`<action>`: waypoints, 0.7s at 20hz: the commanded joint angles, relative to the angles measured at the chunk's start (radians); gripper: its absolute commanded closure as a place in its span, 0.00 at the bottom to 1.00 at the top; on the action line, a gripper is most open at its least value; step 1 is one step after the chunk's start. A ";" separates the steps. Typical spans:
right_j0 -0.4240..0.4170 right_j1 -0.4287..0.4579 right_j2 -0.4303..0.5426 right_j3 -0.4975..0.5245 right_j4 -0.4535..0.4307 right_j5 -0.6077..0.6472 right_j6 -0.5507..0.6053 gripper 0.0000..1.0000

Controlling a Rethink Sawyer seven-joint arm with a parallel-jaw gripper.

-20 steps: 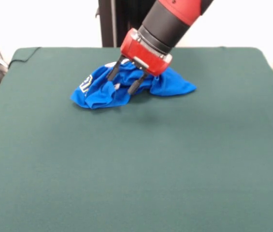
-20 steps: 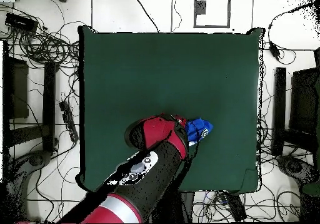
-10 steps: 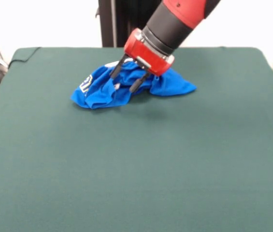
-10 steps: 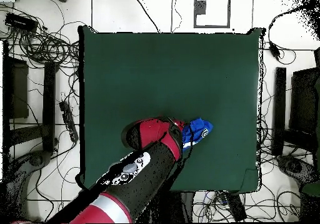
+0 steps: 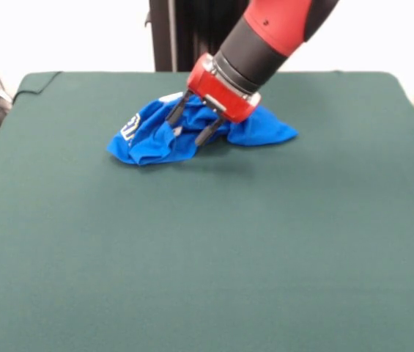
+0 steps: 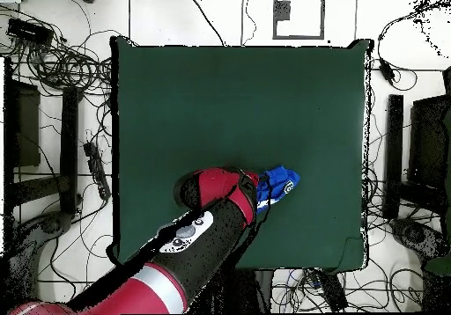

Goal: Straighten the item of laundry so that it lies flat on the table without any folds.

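The bright blue T-shirt (image 5: 148, 138) lies crumpled in a heap on the far part of the dark green table (image 5: 207, 249), with white outlined letters showing at its left end. My gripper (image 5: 186, 130) is open, its two dark fingers spread and tilted down-left over the middle of the heap, tips at the cloth. In the overhead view only the shirt's right end (image 6: 280, 182) shows beside my red wrist; the arm hides the remainder and the gripper's tips.
The black pedestal (image 5: 181, 33) stands behind the table's far edge. Cables (image 6: 53, 61) and dark equipment (image 6: 432, 153) lie on the floor around the table. Broad green felt stretches in front of the shirt.
The arm has swung slightly and the wrist has come down a little. The open fingers stay over the same spot on the heap. The shirt has not moved.
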 commanded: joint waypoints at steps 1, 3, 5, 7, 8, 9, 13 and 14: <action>0.018 0.011 0.070 0.010 0.076 0.112 0.236 0.00; 0.004 0.001 0.090 0.027 0.080 0.137 0.225 0.00; -0.004 0.001 0.098 0.035 0.077 0.144 0.217 0.00; -0.013 0.000 0.110 0.047 0.073 0.149 0.208 0.00; -0.018 -0.003 0.119 0.058 0.072 0.158 0.205 0.00; -0.020 -0.004 0.118 0.063 0.069 0.162 0.202 0.00; -0.015 -0.014 0.111 0.088 0.062 0.204 0.200 0.00; -0.013 -0.016 0.108 0.092 0.061 0.216 0.201 0.00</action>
